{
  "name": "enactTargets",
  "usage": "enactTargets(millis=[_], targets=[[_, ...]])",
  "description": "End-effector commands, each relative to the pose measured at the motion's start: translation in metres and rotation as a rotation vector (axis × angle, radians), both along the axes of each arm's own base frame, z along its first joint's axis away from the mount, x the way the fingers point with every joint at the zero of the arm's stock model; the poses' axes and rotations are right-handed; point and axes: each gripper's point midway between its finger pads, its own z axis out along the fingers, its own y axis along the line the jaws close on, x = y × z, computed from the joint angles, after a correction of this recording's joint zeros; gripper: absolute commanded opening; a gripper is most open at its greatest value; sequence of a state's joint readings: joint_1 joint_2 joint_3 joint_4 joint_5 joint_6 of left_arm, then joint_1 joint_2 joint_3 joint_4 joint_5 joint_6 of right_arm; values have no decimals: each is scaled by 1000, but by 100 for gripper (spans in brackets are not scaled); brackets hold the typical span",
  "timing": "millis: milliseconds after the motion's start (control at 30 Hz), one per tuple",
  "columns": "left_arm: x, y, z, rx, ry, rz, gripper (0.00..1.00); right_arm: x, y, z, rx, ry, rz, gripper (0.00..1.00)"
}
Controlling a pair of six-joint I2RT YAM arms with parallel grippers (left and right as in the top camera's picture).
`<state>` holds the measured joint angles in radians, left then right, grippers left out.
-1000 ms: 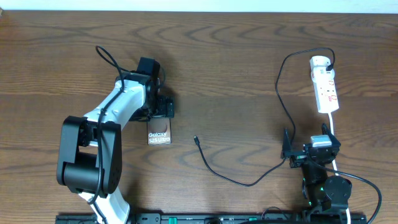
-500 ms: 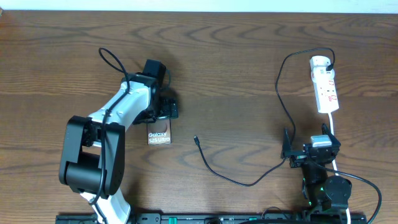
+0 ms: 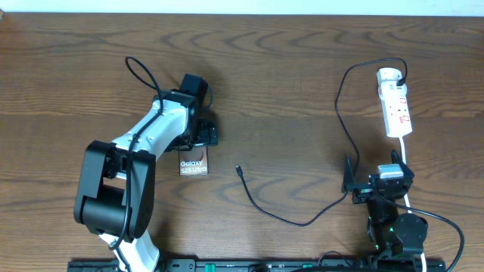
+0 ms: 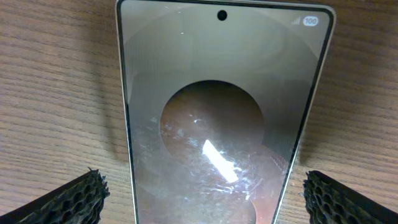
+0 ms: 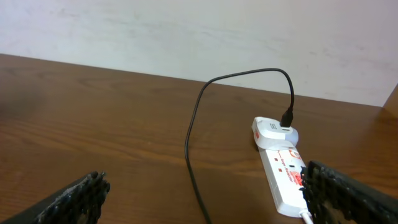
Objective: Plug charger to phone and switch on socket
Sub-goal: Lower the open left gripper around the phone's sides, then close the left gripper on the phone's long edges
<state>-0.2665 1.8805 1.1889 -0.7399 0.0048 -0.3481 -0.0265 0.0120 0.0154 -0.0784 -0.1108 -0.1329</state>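
Dark wood worktop (image 3: pixel 287 60) carries everything, and little of the task looks done. The phone (image 3: pixel 193 165) lies flat at left-centre, lettering up. The charger (image 3: pixel 302 222) trails loose across the middle. Its connector tip (image 3: pixel 238 170) rests on the wood near the phone's right side, apart from it and not plugged in. The cable's far end already sits in the adapter at the rounded end of the socket (image 3: pixel 395 102), which lies at the far right.

The left hand (image 3: pixel 198 136) hangs over the phone's upper end, spread wide. In the left wrist view its pads (image 4: pixel 71 202) stand clear of both long edges, pinching nothing. The right hand (image 3: pixel 378 185) waits over the right side, also spread and empty. What is left, by my reading: steady the phone, fetch the tip, seat it, then press the switch.

Several things stay unclear (mostly through small scale):
- The switch position cannot be read.
- The phone's port shows in no view.
- The phone's top end hides under the left hand from overhead.
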Motion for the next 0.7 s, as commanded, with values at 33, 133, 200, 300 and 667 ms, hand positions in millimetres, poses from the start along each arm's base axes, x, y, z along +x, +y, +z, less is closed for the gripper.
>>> enactTargets(millis=[33,133,200,300,667], targets=[[-5,6,-7,31,23,18,99,0,1,-1,-4,-1,1,99],[-6,6,-9,31,23,19,99,0,1,-1,-4,-1,1,99],[-7,6,-12,28,21,37,99,0,1,-1,-4,-1,1,99],[-10,4,-18,9,19,56,99,0,1,-1,-4,-1,1,99],[-12,-2,-24,-32,16,53,98,0,1,-1,-4,-1,1,99]])
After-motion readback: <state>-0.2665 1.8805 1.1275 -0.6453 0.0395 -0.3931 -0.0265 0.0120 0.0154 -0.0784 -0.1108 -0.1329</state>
